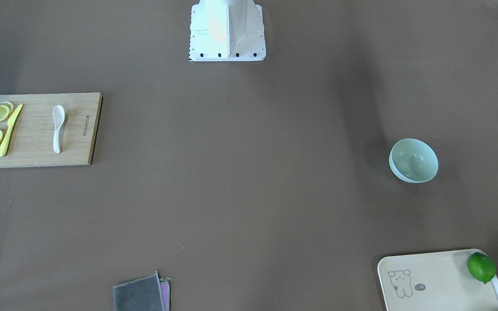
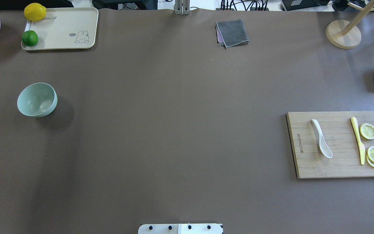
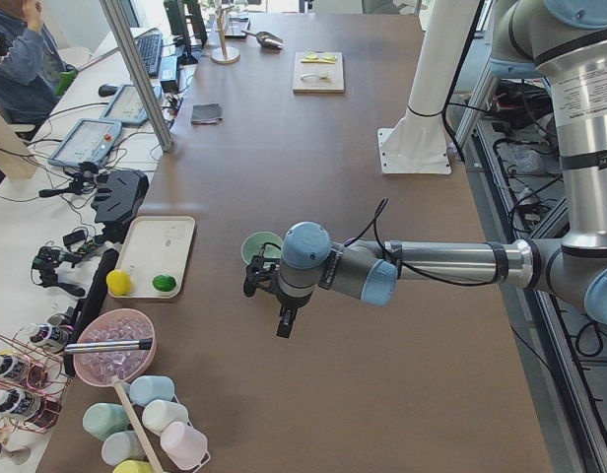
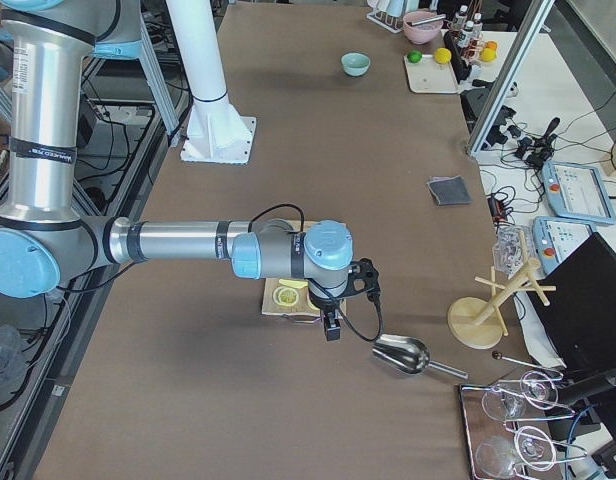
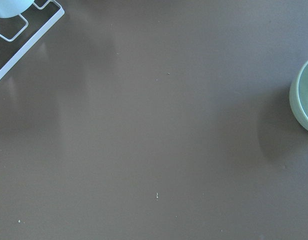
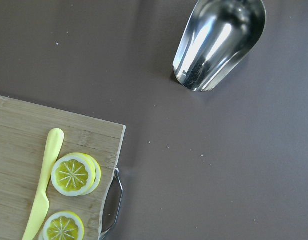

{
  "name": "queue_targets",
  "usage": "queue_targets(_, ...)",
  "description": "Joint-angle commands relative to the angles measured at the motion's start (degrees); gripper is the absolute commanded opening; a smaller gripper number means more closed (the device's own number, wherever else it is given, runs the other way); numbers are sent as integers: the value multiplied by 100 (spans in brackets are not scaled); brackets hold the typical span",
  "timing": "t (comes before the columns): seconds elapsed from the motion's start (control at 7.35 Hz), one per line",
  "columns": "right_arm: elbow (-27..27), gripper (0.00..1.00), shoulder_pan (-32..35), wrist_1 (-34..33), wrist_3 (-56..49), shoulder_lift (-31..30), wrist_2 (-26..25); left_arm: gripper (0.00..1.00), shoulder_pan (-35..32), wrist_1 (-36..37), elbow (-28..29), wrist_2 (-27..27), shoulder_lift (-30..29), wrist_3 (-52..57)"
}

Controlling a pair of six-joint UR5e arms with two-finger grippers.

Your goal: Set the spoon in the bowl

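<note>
The spoon (image 2: 321, 139) lies on the board (image 2: 339, 167) away from the bench (image 2: 174, 130) edge, well apart from the bowl (image 2: 37, 99). Only the side views show the left tool (image 3: 283, 323) and the right tool (image 4: 331, 327); both are fully open.

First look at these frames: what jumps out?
The wooden cutting board on the robot's right draws the eye: a white spoon, a yellow knife and lemon slices lie on it. Far across the brown table, on the robot's left, the mint bowl stands by itself, empty.
</note>
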Motion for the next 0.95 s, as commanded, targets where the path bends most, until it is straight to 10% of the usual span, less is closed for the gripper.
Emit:
queue_targets(0.0, 63, 100, -31, 4, -2, 35, -25, 98, 2, -372, 100, 1, 30, -43)
queue_targets(0.82, 116, 100, -301, 785, 182, -53, 704, 98, 334, -455, 118, -105, -302, -567)
